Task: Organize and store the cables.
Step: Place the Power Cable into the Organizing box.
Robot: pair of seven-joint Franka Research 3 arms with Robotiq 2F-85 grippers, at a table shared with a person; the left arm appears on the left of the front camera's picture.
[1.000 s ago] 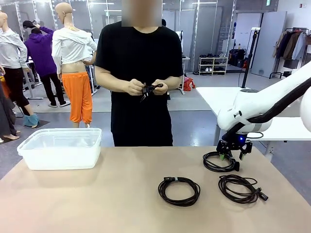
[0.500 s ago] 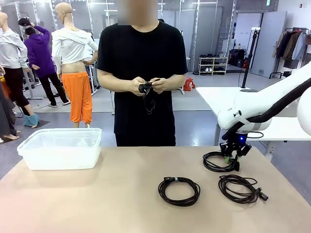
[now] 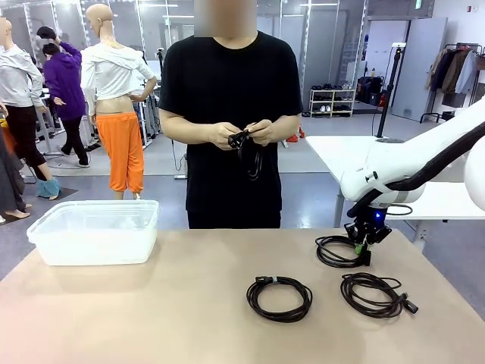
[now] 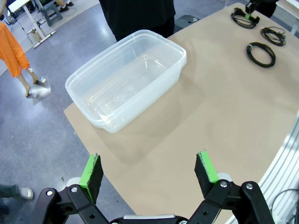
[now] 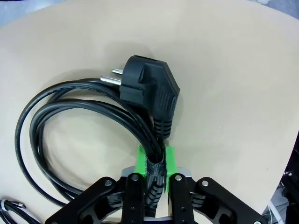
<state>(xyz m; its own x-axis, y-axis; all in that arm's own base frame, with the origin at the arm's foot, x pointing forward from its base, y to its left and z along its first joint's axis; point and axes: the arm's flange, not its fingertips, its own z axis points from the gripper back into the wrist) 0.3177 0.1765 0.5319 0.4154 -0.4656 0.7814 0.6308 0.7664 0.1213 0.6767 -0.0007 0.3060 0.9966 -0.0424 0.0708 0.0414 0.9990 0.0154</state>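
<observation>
Right gripper (image 5: 155, 161) is clamped down tight on the power cable (image 5: 140, 128). The green pads pinch the ribbed strain relief just behind the plug (image 5: 145, 86), a chunky black angled one with two round metal pins. From the front, the gripper (image 3: 362, 246) points pretty much straight down at the counter (image 3: 151, 318), and the white right arm (image 3: 409, 167) slopes in from the right edge. The cable itself (image 3: 337, 252) is smooth, glossy black cord in a loose round coil of a few loops, lying flat on the far right part of the counter.

Left gripper (image 4: 149, 170) is spread wide with nothing in it. It hangs high above the counter's edge, looking down at the clear plastic tub (image 4: 126, 39).

Two more coils are on my side of the held one. The middle coil (image 3: 258, 282) is a neat thin black ring with a small plug end at its upper left. The right coil (image 3: 383, 309) is messier, and one end pokes out toward the counter's right edge. Neither touches the other or the held one.

The tub (image 3: 91, 243) is rectangular, translucent, with rounded corners and a lipped rim. It sits far left on the counter, well apart from all the coils. The counter is matte tan.

Across from me a person in a black tee stands with one hand (image 3: 224, 136) and the other (image 3: 267, 130) together at chest height. They're holding another black cord (image 3: 254, 159) that dangles in a loop below them.
</observation>
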